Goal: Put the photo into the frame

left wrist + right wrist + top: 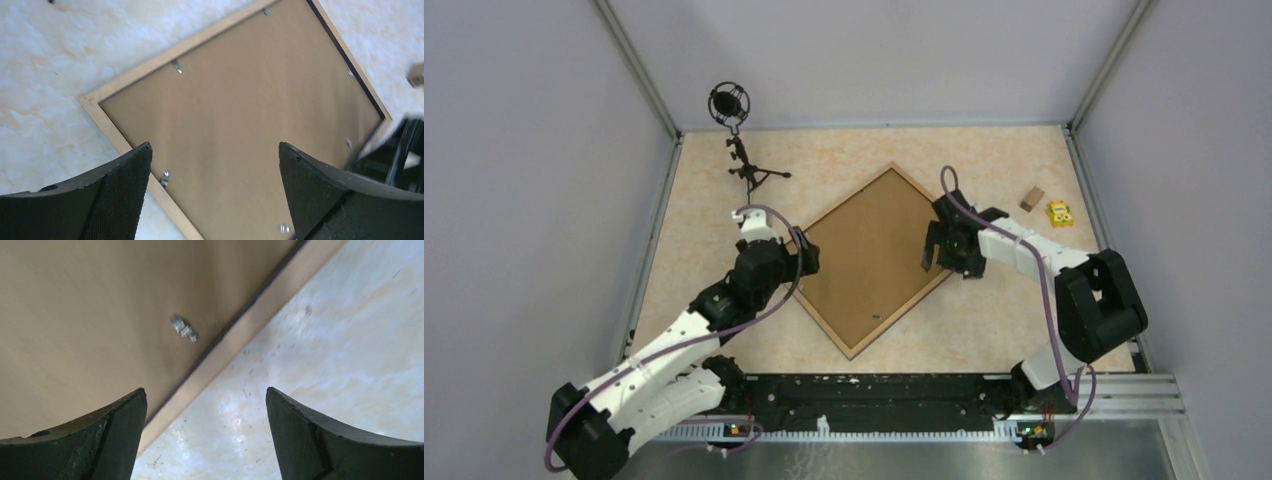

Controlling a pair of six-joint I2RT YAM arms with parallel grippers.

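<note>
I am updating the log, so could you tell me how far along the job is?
Looks done: the backing board sits inside the frame, which lies face down, with metal tabs along its edges. The photo is out of sight, so I cannot confirm it is underneath. In hand: nothing; the left gripper and right gripper hover open over its edges. Left: possibly flipping it.

Top view is bright and even, with soft light from above and only faint shadows hugging the arms on the table (pixel 704 200). Left wrist view is crisp across the backing board (pixel 240 115). Pale glare washes the tabletop at upper left, and the right edge smears, the wooden block (pixel 416 75) just a blur. Right wrist view is softer all over. The metal tab (pixel 183 328) near centre is streaked, a sheen sits at lower right, and the right gripper (pixel 205 390) shows near-black along the bottom with little detail.
</note>
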